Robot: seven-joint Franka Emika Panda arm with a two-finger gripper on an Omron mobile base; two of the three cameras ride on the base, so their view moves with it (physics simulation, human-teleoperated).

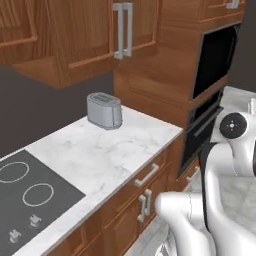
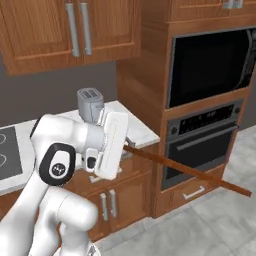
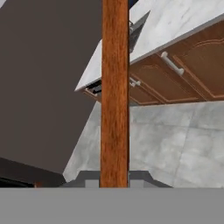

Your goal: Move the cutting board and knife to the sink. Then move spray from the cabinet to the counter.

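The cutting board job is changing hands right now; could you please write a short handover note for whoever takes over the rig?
Gripper: shut on the cutting board, which it holds by one end.
Cutting board: edge-on, off the counter, sticking out over the floor in front of the oven.
Cabinet: doors closed above the counter, where a toaster stands.
Done: board picked up.
Left: carry the board to the sink, then move the knife there, then take the spray from the cabinet to the counter.
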